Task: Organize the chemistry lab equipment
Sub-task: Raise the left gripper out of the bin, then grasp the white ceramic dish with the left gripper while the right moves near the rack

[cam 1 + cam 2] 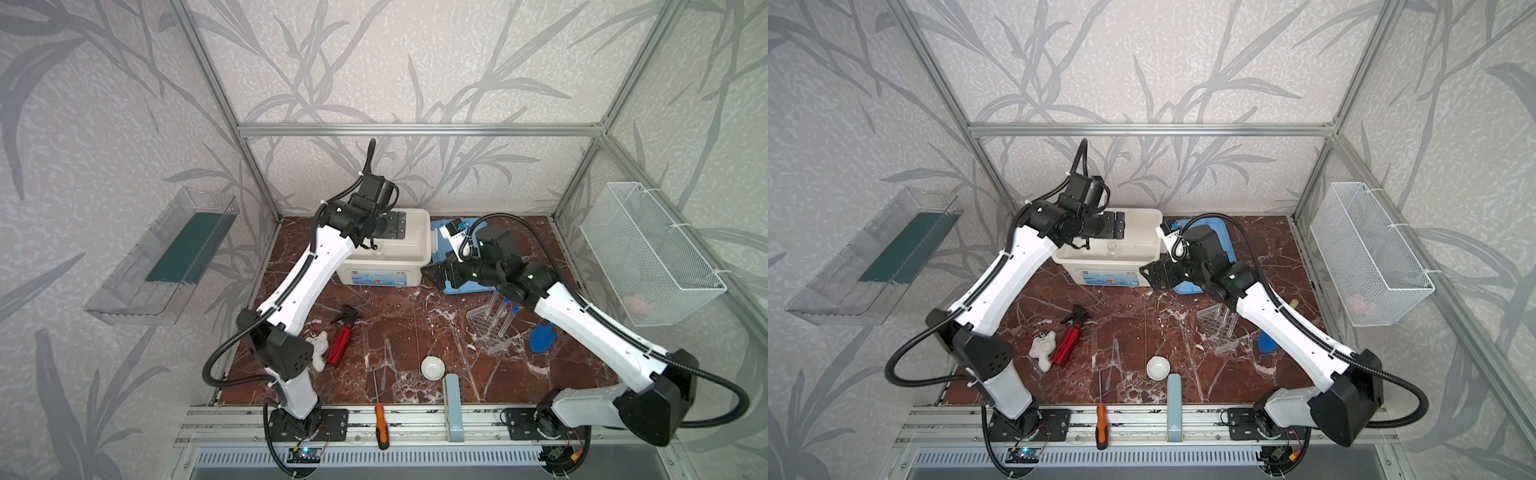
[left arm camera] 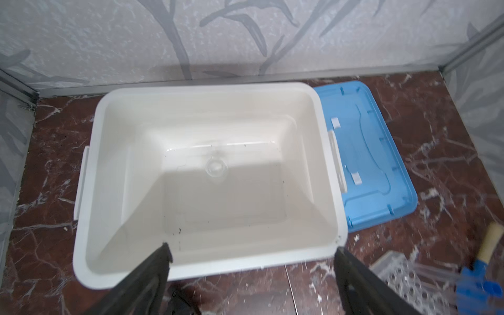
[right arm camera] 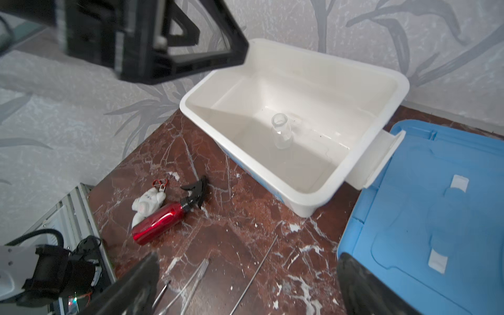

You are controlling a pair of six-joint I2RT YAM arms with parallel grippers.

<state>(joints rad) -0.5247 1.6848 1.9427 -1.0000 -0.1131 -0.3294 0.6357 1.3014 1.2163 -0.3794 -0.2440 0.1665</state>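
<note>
Left gripper (image 2: 252, 252) hangs over the white bin (image 3: 300, 54), jaws wide apart, empty; the small glass jar (image 3: 281, 132) stands upright on the bin floor; right gripper (image 3: 245, 261), jaws apart, hovers by the blue lid (image 3: 422, 191); the tube rack (image 1: 484, 332) holds blue-capped tubes (image 1: 505, 318)

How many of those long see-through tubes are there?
3. All lean in the clear rack on the right of the table: one tube at the back, one in the middle, one at the front. The right arm covers part of the rack, so more may hide.
</note>
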